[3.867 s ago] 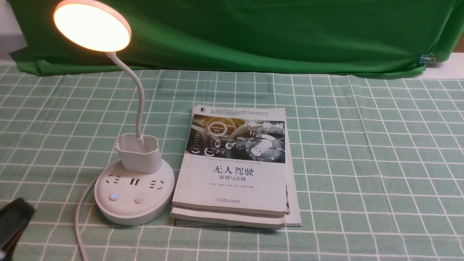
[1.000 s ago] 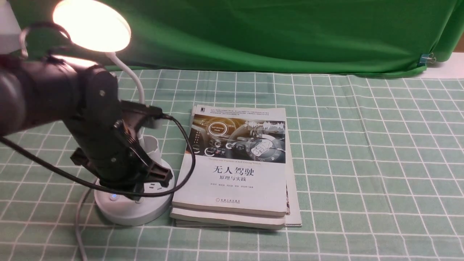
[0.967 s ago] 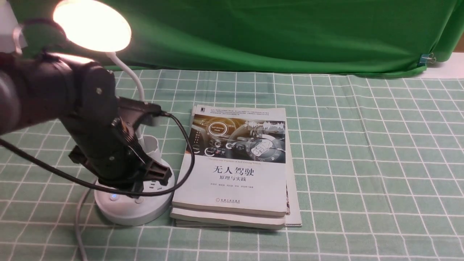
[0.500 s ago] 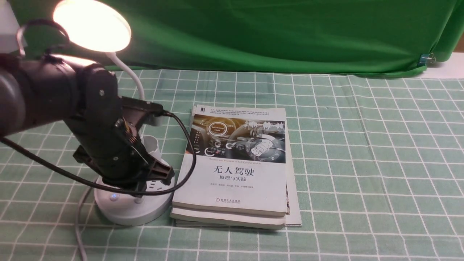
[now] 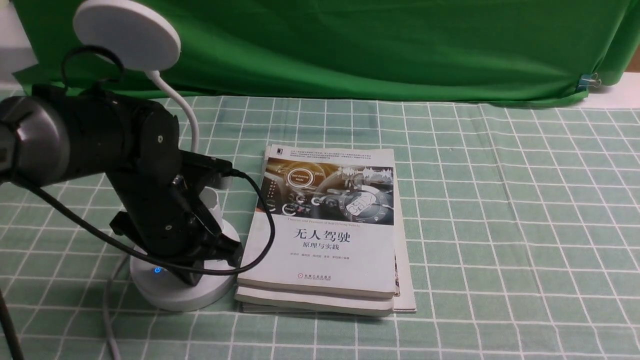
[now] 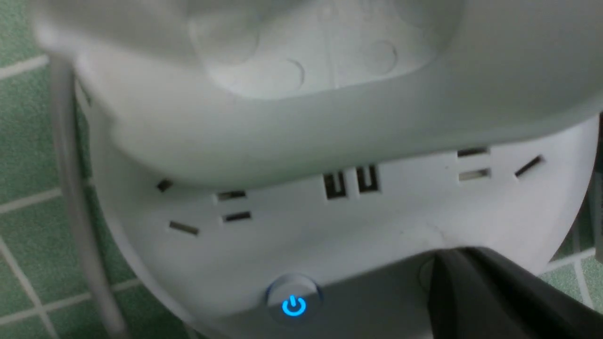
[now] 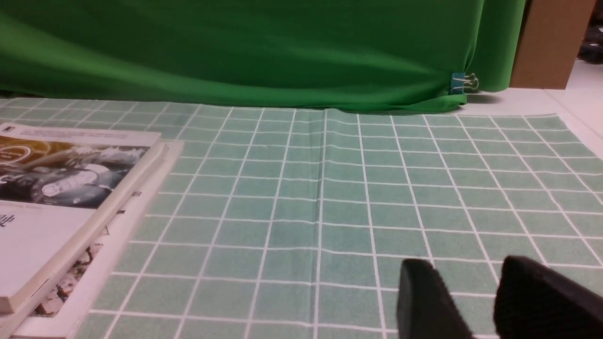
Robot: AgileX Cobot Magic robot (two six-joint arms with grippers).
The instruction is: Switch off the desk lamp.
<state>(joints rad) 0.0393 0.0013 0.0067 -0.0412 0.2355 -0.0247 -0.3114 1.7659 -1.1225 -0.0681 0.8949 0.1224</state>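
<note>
While white plastic disc-headed desk lamp (image 5: 175, 295) sits unlit, base directly beneath left gripper (image 5: 191, 276) (jaws shut), you risk relighting via stray button press, or shoving base into white paperback books (image 5: 325, 250) alongside.

The left gripper (image 5: 191, 276) bears on the base of the unlit desk lamp (image 5: 127, 32)

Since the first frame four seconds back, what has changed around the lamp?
The desk lamp has gone dark; its head glowed until half a second ago. The left gripper came in from the near left corner, hovered over the base, then dropped lower onto its right side, covering the plain button. Nothing was grasped. Unchanged: the blue power light is lit, and the books and lamp kept their places.
</note>
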